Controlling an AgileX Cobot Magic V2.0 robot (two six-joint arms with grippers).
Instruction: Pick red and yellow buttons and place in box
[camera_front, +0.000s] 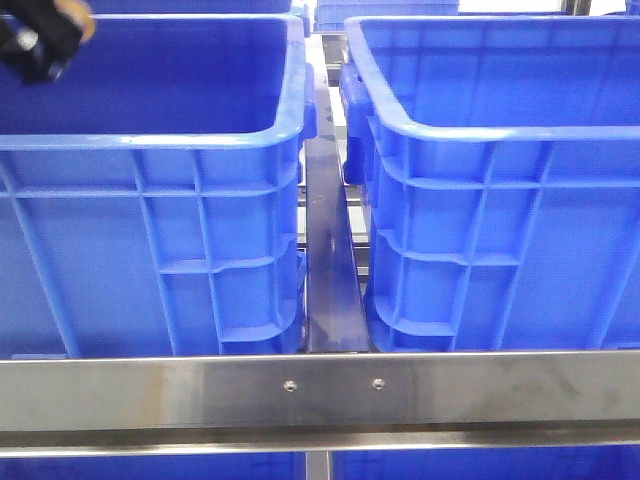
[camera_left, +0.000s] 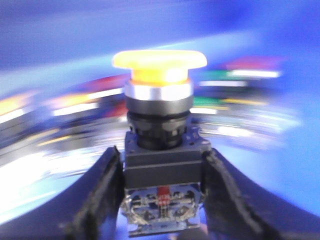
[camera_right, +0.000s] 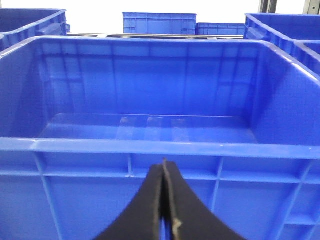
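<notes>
My left gripper (camera_front: 40, 40) hangs over the far left corner of the left blue crate (camera_front: 150, 140). It is shut on the black square body of the yellow button (camera_left: 159, 60), whose orange-yellow cap (camera_front: 80, 20) points away from the fingers (camera_left: 100, 190). Behind the button the left wrist view is smeared into red, green and yellow streaks, and no red button can be picked out there. My right gripper (camera_right: 164, 162) is shut with nothing in it, just outside the near wall of a blue box (camera_right: 160, 147) whose floor is bare. The right gripper does not show in the front view.
A second blue crate (camera_front: 500, 130) stands on the right, split from the left one by a narrow steel bar (camera_front: 330, 260). A steel rail (camera_front: 320, 390) runs across the front. More blue crates (camera_right: 159, 22) stand behind.
</notes>
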